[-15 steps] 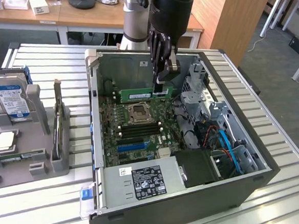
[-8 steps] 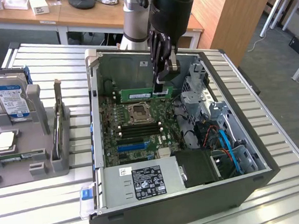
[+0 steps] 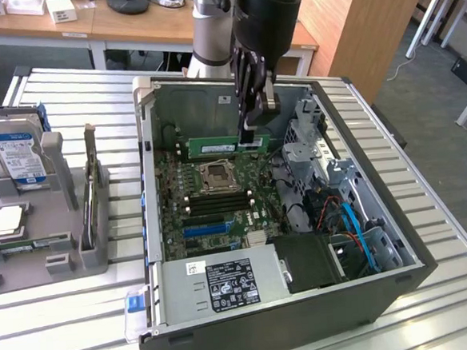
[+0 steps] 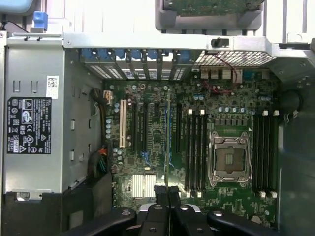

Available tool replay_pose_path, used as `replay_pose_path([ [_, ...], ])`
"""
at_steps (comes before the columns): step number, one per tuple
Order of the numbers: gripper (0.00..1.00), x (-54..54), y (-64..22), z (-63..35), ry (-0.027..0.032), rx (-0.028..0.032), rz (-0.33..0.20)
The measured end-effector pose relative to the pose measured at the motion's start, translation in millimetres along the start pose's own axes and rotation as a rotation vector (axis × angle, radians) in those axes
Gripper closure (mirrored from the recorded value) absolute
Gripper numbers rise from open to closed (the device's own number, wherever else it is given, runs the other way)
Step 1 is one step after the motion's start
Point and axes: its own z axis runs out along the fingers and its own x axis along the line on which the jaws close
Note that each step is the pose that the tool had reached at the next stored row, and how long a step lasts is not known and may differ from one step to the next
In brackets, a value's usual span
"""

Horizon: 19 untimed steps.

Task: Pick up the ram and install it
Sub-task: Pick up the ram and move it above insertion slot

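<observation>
Claw clenched on the ram, over the motherboard; its pale label has unreadable print.

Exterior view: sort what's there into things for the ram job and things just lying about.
For the job:
- the tool, shut on the ram
- the memory slots on the board
- the open computer case

Lying about:
- the hard drive
- the silver chip
- the grey holder they sit in
- the desk behind
</observation>
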Motion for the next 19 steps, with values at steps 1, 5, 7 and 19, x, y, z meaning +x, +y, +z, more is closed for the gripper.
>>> replay_pose_path([
  [1, 0.88, -2.5, 0.1, 0.0, 0.0002, -0.0001, 0.000],
  [5, 0.88, -11.1, 0.1, 0.9, 0.0001, 0.0000, 0.001],
  [7, 0.88, -15.9, 0.0, 1.4, 0.0001, 0.0000, 0.002],
  [19, 0.88, -40.9, 0.0, 3.1, 0.0000, -0.0001, 0.005],
])
